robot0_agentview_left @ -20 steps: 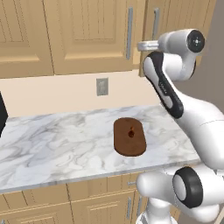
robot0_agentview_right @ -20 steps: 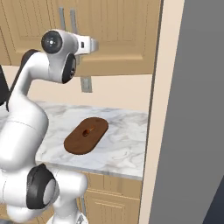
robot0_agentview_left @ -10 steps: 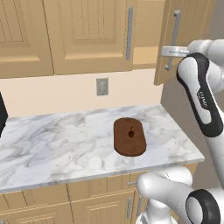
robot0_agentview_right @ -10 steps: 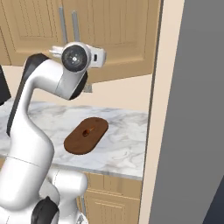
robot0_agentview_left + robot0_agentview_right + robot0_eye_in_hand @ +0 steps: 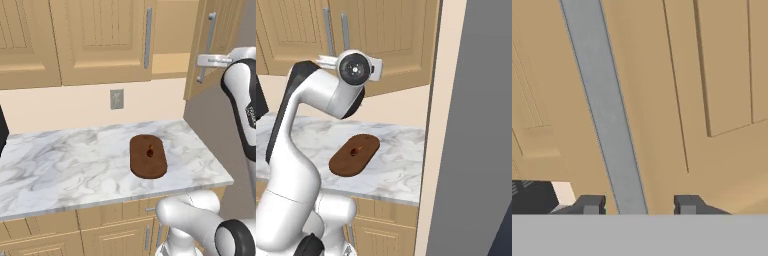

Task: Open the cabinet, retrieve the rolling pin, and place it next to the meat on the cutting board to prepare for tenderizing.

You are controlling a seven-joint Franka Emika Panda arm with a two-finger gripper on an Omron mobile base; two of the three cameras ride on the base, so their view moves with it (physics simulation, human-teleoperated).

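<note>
The wall cabinet's right door (image 5: pixel 222 35) stands swung well open; its left door (image 5: pixel 100 35) is closed. My gripper (image 5: pixel 201 61) is at the open door's grey bar handle (image 5: pixel 208 40). In the hand view that handle (image 5: pixel 609 115) runs between my fingertips (image 5: pixel 592 204), with a gap left on the right side, so the gripper (image 5: pixel 639 205) reads as open around it. The cabinet opening (image 5: pixel 171 30) shows plain tan inside; the rolling pin is hidden. The dark oval cutting board (image 5: pixel 148 156) (image 5: pixel 354 155) lies on the counter with the small meat (image 5: pixel 150 151) on it.
A marble counter (image 5: pixel 60 165) stretches left of the board, with low cabinets (image 5: pixel 115 235) beneath. A wall outlet (image 5: pixel 116 98) is above the board and a black appliance (image 5: pixel 1 135) sits at the far left. A tall grey panel (image 5: pixel 476 125) bounds the counter's right end.
The right cabinet door has swung from barely ajar to wide open. My hand moved right and outward along with its handle. Board and meat stayed put.
</note>
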